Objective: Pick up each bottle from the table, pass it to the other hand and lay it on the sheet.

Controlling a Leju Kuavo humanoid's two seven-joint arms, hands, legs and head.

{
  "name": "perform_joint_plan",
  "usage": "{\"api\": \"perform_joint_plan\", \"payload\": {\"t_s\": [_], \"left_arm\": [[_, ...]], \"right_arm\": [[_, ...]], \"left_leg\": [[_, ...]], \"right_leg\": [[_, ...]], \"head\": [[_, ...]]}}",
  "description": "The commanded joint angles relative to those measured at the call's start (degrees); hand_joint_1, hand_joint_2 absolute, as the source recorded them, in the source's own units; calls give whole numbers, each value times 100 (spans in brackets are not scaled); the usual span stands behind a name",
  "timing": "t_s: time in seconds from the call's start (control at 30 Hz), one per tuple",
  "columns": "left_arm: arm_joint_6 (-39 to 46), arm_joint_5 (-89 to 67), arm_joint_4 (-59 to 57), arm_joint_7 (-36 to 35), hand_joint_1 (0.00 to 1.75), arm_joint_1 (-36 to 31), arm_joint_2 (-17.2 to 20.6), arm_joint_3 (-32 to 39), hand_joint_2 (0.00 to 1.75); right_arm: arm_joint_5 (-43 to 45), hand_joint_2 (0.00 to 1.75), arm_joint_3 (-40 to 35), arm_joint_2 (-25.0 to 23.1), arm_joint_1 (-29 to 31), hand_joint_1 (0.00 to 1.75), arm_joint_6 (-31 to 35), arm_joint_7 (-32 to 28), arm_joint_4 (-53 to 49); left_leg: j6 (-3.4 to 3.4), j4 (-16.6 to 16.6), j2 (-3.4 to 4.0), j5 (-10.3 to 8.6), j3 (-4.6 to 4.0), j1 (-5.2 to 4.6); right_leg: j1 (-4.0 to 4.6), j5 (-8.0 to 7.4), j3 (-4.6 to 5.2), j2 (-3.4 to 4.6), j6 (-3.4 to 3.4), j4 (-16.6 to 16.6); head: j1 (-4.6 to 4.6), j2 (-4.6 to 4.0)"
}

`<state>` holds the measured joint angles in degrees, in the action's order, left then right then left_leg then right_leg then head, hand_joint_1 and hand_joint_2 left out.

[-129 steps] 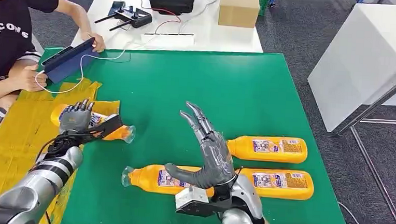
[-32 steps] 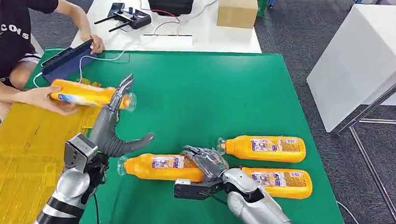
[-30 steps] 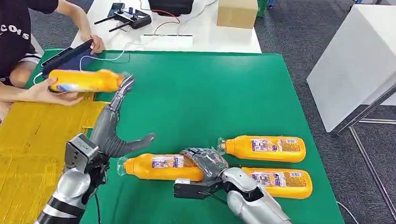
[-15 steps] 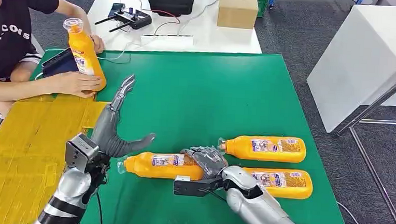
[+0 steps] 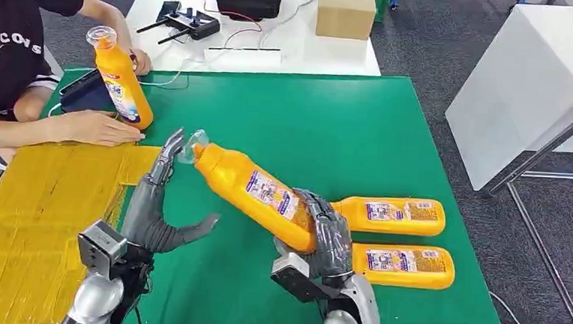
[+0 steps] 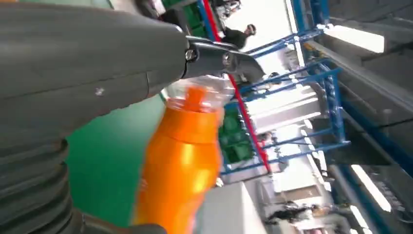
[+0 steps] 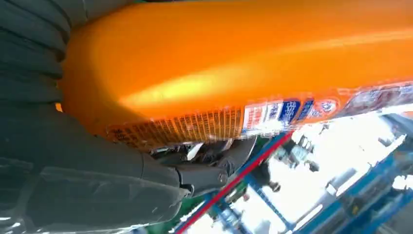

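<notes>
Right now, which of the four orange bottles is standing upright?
The bottle by the person's hand, at the green mat's far left; the other three lie flat or are held tilted.

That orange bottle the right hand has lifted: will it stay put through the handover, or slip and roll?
The bottle looks rigid and smooth, so it may slip. The right hand grips only its base end while the neck juts toward the open left hand, but it probably stays put. Its rounded body would likely roll if dropped on the green mat.
</notes>
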<state>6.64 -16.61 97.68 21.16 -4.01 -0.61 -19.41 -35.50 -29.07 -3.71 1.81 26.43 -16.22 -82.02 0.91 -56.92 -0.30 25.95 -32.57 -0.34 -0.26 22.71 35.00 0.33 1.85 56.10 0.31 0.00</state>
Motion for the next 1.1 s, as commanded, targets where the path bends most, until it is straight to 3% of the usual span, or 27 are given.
{"api": "perform_joint_plan", "payload": {"t_s": [0.03,0.27,0.37,0.47,0.63,0.8,1.1], "left_arm": [[167,156,-61,-148,0,75,-126,111,175],[791,923,-686,-687,0,-157,-359,677,175],[198,1696,-1038,-888,0,-306,-196,589,175],[-1063,3154,-1497,-1175,0,-443,77,402,175],[-1114,3215,-1532,-1192,0,-455,76,361,175],[-2087,4399,-1516,-1268,0,-510,307,-10,175],[-2124,4334,-1456,-1161,0,-660,306,-273,175]], "right_arm": [[199,175,639,-237,-416,175,404,-353,-791],[280,175,730,-334,-583,173,814,-588,-943],[415,175,647,-314,-454,175,831,-624,-739],[668,175,393,-284,-113,171,748,-774,-360],[655,175,352,-309,-69,173,753,-772,-305],[653,175,-3,-257,199,171,681,-853,2],[-98,175,-685,-250,475,169,587,-654,488]], "left_leg": [[-5,2,-5,1,12,-2],[-7,5,-3,7,28,2],[-8,9,-1,6,40,7],[-5,10,6,-1,30,2],[-6,9,17,3,32,4],[-8,8,7,3,31,5],[-7,5,9,4,31,8]], "right_leg": [[-1,4,-13,-10,-1,-2],[3,9,-27,-10,-3,-5],[7,7,-39,-10,-3,-11],[2,-1,-23,-2,-2,-9],[5,-1,-28,9,-3,-10],[6,1,-28,2,-4,-9],[9,1,-30,2,-3,-9]], "head": [[0,0],[-2,2],[0,0],[-2,0],[2,0],[0,0],[0,0]]}}
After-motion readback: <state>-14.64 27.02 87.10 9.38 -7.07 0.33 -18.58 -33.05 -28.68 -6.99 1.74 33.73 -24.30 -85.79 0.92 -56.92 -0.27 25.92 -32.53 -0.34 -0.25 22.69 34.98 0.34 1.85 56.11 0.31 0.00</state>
